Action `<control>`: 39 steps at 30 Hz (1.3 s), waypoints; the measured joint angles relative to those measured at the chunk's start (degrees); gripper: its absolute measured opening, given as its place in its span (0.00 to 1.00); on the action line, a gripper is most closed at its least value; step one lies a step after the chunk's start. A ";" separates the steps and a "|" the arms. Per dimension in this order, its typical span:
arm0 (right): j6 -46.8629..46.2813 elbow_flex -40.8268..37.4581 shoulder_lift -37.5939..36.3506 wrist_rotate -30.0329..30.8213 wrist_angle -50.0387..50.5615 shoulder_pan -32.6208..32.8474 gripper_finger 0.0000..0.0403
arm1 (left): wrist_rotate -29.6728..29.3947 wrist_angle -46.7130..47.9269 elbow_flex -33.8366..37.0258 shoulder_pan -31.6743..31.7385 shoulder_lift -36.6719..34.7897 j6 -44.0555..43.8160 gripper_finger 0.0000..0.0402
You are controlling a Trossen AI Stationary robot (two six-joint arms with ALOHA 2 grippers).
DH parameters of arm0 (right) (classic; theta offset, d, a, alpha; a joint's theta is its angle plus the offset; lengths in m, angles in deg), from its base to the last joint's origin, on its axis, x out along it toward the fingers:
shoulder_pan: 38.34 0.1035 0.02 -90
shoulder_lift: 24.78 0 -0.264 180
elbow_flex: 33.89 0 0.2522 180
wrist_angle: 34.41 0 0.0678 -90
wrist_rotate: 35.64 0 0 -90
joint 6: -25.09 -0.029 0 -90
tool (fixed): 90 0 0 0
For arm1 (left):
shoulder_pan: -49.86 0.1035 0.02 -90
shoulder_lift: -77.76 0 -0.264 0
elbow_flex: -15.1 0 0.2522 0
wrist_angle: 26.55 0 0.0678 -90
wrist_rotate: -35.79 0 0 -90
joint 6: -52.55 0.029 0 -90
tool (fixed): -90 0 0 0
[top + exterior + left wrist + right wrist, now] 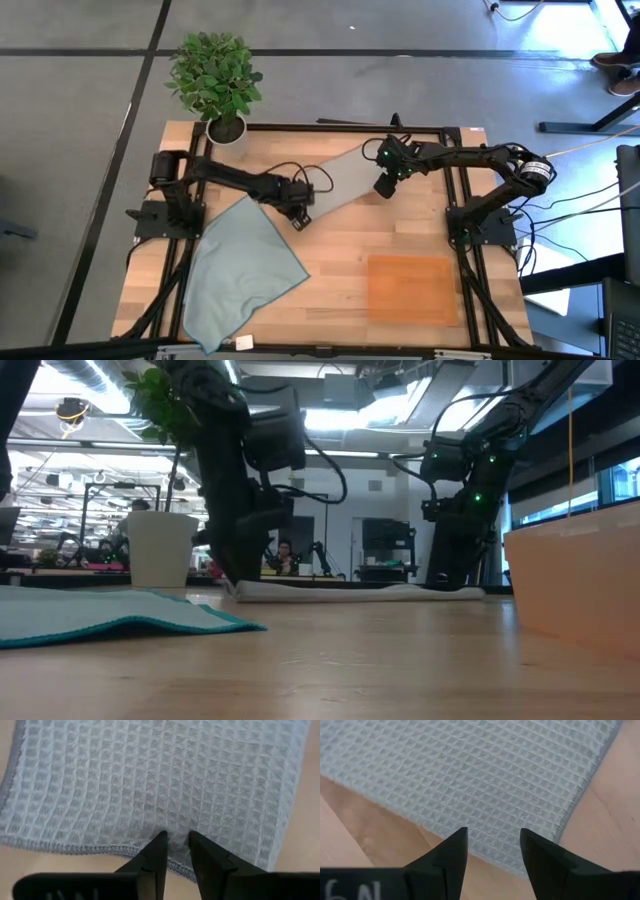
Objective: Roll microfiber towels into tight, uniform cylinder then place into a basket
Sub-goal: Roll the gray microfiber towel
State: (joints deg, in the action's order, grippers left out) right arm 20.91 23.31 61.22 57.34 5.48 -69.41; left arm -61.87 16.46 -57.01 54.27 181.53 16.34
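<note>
Basket (412, 290), orange-brown and holding nothing, lies on the table (340, 240) well apart from both pincers, nearer the right one. Left gripper (174, 840) reaches low, pinching the grey towel (345, 180) at its hem; right gripper (491, 840) stands released over the opposite edge. Blue-grey towel (240, 270) lies spread just beside the left pincer.

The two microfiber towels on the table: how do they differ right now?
The pale blue-green towel lies spread near the front left, untouched; the light grey waffle-weave towel lies farther back as a narrow strip, with the left gripper and right gripper at its ends. Both lie flat, unrolled, outside the orange-brown basket.
</note>
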 joint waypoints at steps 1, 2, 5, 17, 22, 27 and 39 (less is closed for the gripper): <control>0.00 0.00 0.00 0.00 0.00 0.00 0.45 | 0.13 -0.44 0.02 -1.08 0.00 -0.67 0.20; 0.01 0.00 0.00 0.00 0.00 0.00 0.45 | 0.29 -1.07 0.04 -2.09 0.04 -1.07 0.20; 0.09 0.00 0.00 0.00 -0.03 0.00 0.45 | 0.55 -3.59 0.12 -4.51 0.13 -1.26 0.20; 1.33 1.20 0.00 -4.17 -1.16 0.00 0.45 | -1.53 -8.20 0.34 -7.19 -2.72 -2.47 0.20; -0.15 1.77 -0.02 -10.58 -1.09 0.07 0.45 | -7.25 -3.86 0.25 -4.44 -8.15 -1.70 0.20; -0.46 0.26 0.00 -10.58 -1.14 0.00 0.45 | -11.18 2.36 0.20 -1.22 -8.41 2.43 0.20; 0.22 -4.52 0.15 -6.50 -3.85 -0.08 0.45 | -7.71 0.72 1.08 -0.07 -1.51 2.42 0.20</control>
State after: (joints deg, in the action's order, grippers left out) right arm 21.12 18.80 61.37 50.84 1.63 -69.49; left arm -69.58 17.18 -55.92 54.20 180.01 18.76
